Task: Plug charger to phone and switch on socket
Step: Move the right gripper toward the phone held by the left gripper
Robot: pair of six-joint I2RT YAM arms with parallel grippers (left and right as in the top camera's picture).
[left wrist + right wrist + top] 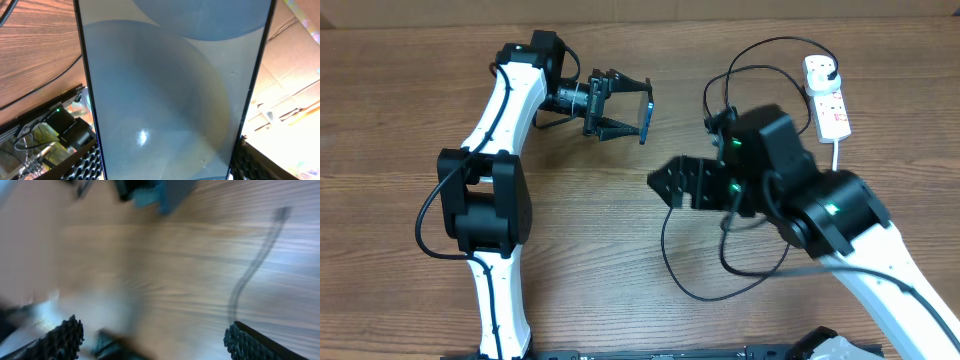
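- Overhead view: left gripper (636, 110) is clamped on the phone (647, 116), which it holds on edge.
- Right gripper (659, 188) sits near it, fingers wide apart and empty.
- Charger (666, 262) loops across the table under the right arm, with its plug at the socket (831, 108).

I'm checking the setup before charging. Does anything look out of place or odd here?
Yes: the phone is off the table, held on edge by the left hand. The charger sprawls in loose loops under the right arm.
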